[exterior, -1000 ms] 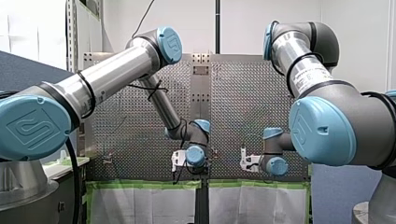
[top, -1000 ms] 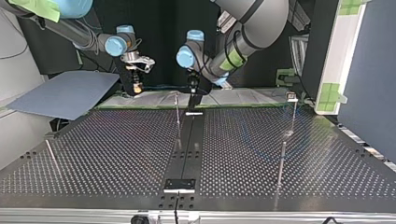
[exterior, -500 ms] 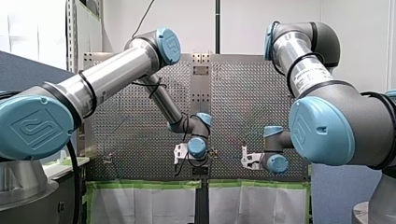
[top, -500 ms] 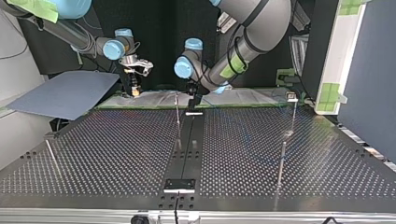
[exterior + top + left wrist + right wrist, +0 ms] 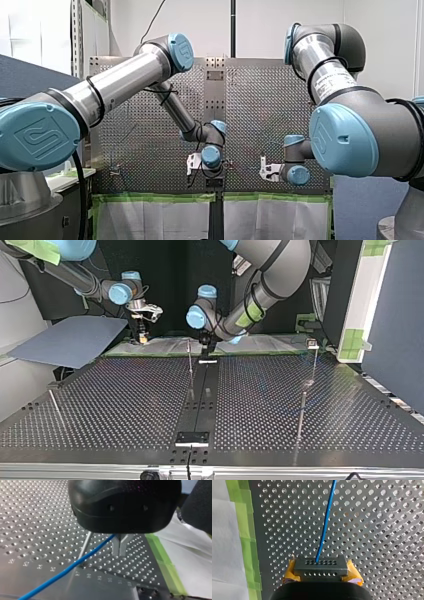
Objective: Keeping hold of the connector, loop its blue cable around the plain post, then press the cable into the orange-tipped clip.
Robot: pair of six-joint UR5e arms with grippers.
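In the right wrist view my right gripper [image 5: 321, 576] is shut on a dark grey connector [image 5: 321, 566], with a yellow pad on each side. The blue cable [image 5: 325, 522] runs out of the connector straight ahead over the perforated plate. My left gripper [image 5: 119, 545], with metal fingers, is shut on the same blue cable [image 5: 67, 568], which trails off beside it. A thin plain post [image 5: 190, 362] stands just beside my left gripper [image 5: 205, 343] in the top view. My right gripper [image 5: 142, 335] hangs further to that view's left, over the table's far edge.
More thin posts stand on the perforated table [image 5: 125, 405]: one with a small block on top [image 5: 313, 357] at the top view's right, one nearer [image 5: 301, 412], one at the left [image 5: 55, 407]. Green tape and white sheeting [image 5: 175, 562] line the edge by the grippers.
My left wrist has shifted a little to the top view's left and risen, close to the plain post. My right gripper has drifted slightly left with the connector. Both grips hold.
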